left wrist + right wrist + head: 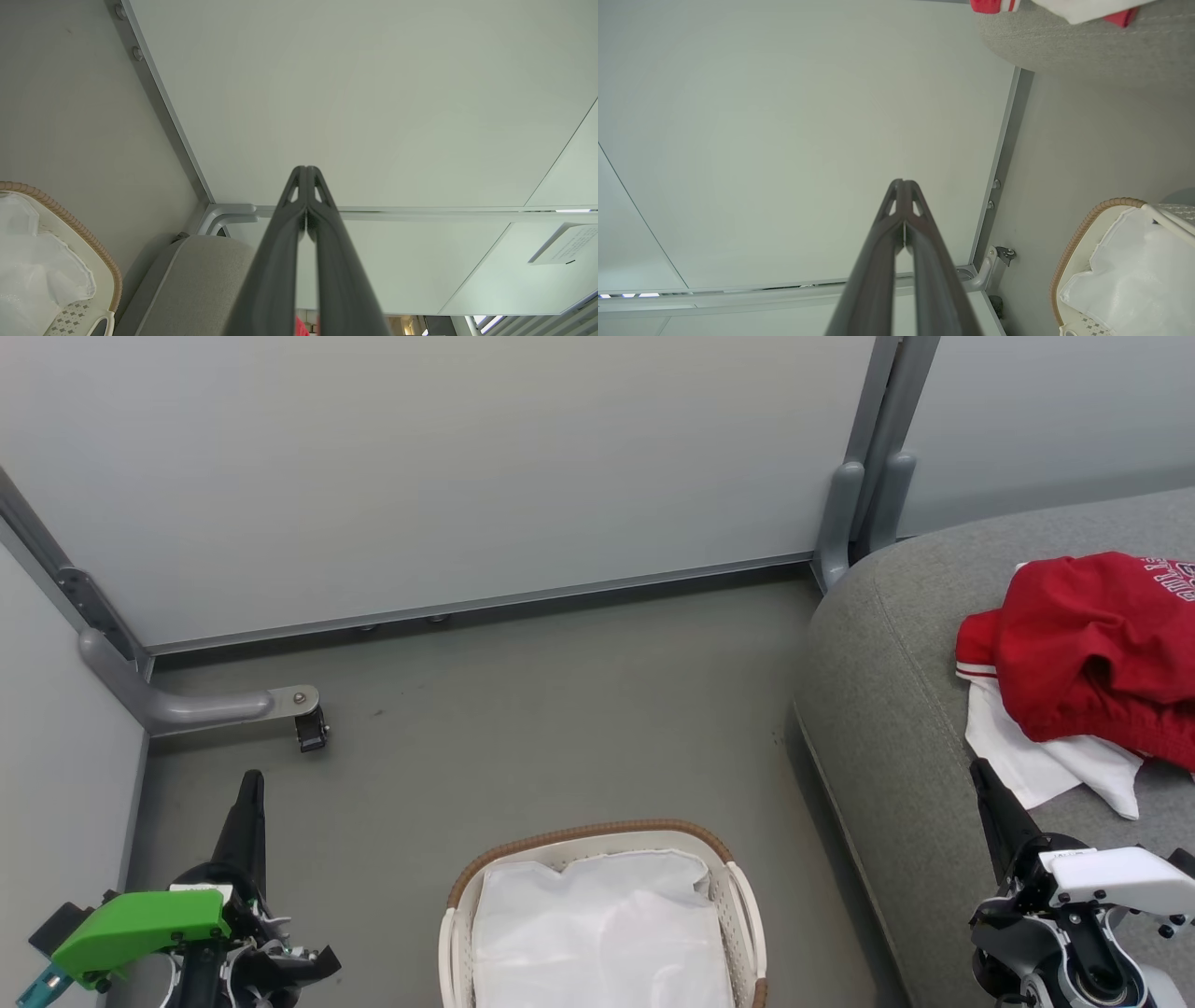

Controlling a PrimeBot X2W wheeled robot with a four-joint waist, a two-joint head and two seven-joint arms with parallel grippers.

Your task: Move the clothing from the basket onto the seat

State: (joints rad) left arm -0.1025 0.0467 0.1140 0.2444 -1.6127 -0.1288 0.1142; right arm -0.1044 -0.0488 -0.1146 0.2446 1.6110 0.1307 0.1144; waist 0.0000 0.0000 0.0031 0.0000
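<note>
Grey floor (523,728) lies under the basket (597,833) in the head view, with a white liner (597,933) inside it, and the clothing (1092,653) sits in a red and white heap on the seat (887,709) at the right. In the left wrist view the left gripper (306,169) has its fingers pressed together, holding nothing, before a pale wall (373,93). In the right wrist view the right gripper (902,182) is pressed together and empty too, with the basket at the lower right.
</note>
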